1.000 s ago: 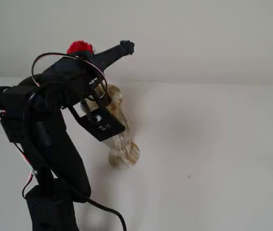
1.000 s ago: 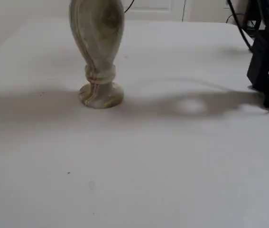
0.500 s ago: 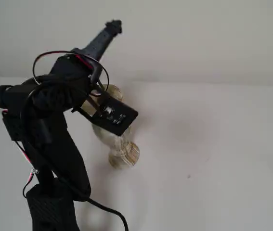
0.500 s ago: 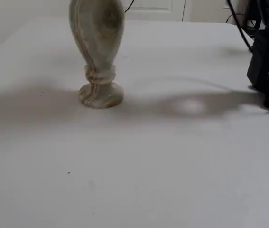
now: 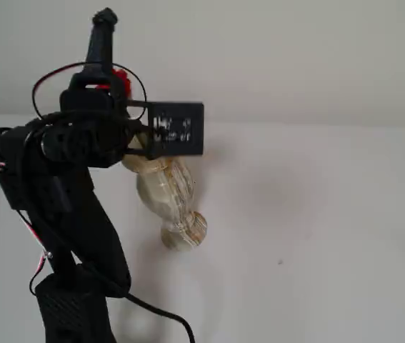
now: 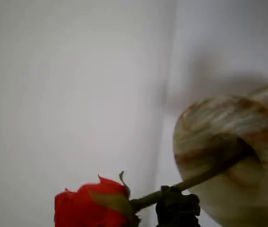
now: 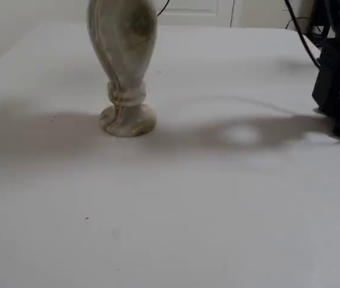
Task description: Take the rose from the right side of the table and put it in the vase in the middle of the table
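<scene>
I have let go of the rose [image 6: 93,205], and the gripper [image 6: 177,210] looks open, though the wrist view is blurry. The stem end is already inside the mouth of the vase [image 6: 228,151] on the table [image 7: 217,198]. If I tilt wrong, I might tip the vase.
</scene>
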### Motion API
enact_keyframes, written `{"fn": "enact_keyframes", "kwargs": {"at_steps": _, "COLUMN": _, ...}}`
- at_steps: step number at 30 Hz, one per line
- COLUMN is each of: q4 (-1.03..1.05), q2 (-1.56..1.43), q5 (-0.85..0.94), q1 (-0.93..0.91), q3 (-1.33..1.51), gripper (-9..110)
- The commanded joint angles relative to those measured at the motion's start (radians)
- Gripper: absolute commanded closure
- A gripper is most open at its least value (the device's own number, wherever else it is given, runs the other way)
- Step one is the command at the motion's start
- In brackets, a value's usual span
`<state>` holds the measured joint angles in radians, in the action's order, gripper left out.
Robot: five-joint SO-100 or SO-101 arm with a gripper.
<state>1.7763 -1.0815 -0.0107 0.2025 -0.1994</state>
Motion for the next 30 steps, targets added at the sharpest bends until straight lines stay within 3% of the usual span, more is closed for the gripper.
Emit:
{"fn": "enact_keyframes", "kwargs": {"at_steps": 1, "q4": 0.021, "q2": -0.061, "q5": 0.110, "q1": -0.023, "q3": -0.032, "gripper": 33}}
{"fn": "enact_keyframes", "kwargs": {"at_steps": 9, "q4": 0.025, "q2": -0.218, "q5": 0.080, "q1": -0.092, "q3": -0.032, "gripper": 36}}
{"fn": "enact_keyframes", "kwargs": {"at_steps": 17, "q4": 0.032, "q2": -0.422, "q5": 0.195, "q1": -0.175, "q3": -0.002, "gripper": 46}}
{"fn": "enact_keyframes", "kwargs": {"at_steps": 30, "q4": 0.026, "q2": -1.186, "q5": 0.245, "q1": -0.095, "q3": 0.818, "gripper": 53}}
